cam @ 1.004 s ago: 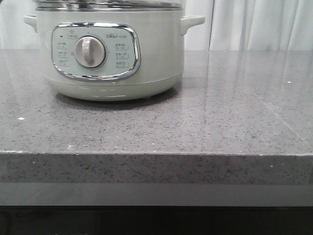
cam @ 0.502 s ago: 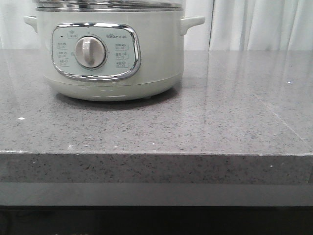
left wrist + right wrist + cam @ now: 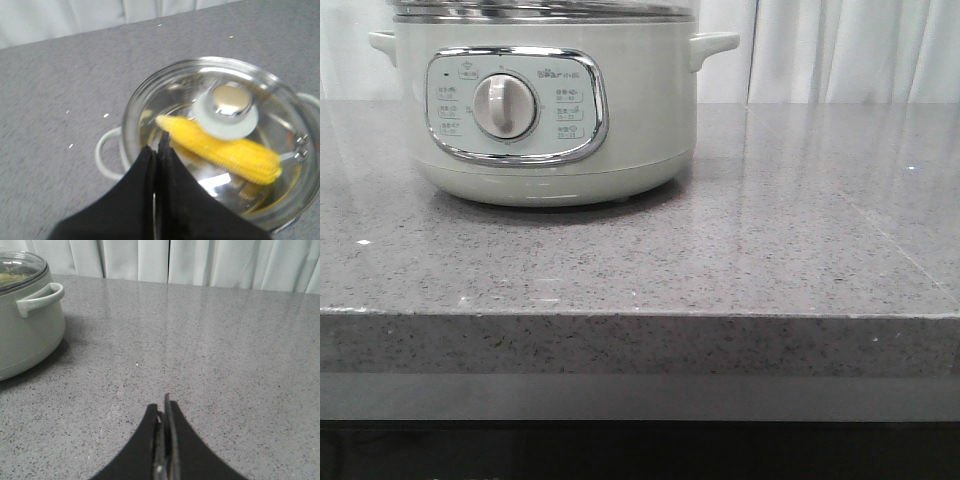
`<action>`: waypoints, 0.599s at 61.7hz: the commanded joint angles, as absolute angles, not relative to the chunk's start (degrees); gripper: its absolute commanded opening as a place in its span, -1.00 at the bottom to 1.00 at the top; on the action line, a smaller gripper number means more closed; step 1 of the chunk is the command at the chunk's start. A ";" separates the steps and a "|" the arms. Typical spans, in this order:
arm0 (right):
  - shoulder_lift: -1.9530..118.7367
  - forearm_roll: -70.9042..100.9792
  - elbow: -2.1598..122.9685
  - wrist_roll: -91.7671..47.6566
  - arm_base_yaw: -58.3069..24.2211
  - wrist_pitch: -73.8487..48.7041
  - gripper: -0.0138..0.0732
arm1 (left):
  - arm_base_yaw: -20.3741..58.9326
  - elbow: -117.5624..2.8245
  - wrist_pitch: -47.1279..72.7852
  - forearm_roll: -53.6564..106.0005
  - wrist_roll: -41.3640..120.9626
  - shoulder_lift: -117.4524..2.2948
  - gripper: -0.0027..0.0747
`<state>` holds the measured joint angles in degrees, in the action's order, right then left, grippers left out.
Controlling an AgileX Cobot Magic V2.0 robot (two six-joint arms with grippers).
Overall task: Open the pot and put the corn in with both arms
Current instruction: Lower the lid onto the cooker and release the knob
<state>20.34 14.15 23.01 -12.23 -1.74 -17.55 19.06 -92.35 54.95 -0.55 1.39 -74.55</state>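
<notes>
A: Pot location?
B: On the grey speckled counter, back left in the front view. Pale green body, chrome-framed panel with a round dial, side handles. Top edge cut off in that view.

A: Lid?
B: On. Left wrist view shows a glass lid with steel rim covering the pot, round knob at its centre on a pale disc.

A: Corn?
B: Corn is inside the pot, seen through the glass. Yellow cob lying flat, partly hidden under the knob.

A: Left gripper?
B: Left gripper is above the pot, near the lid's rim by one handle. Black fingers pressed together, nothing between them. Can't tell if the tips touch the lid.

A: Right gripper?
B: Right gripper is also clenched, empty, over bare counter. The pot sits well apart from it, at the edge of its wrist view, one handle visible.

A: Background?
B: White curtain behind the counter. Neither arm shows in the front view.
</notes>
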 commanded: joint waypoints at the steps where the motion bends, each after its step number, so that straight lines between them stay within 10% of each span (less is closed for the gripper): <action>1: 20.60 14.76 24.63 -12.28 -1.44 -13.02 -0.84 | 17.81 -85.71 46.84 -0.36 0.88 -67.87 -0.98; 37: 20.60 14.76 24.53 -12.28 -1.44 -13.07 -0.84 | 16.56 -51.06 37.16 1.87 0.88 -33.08 -0.98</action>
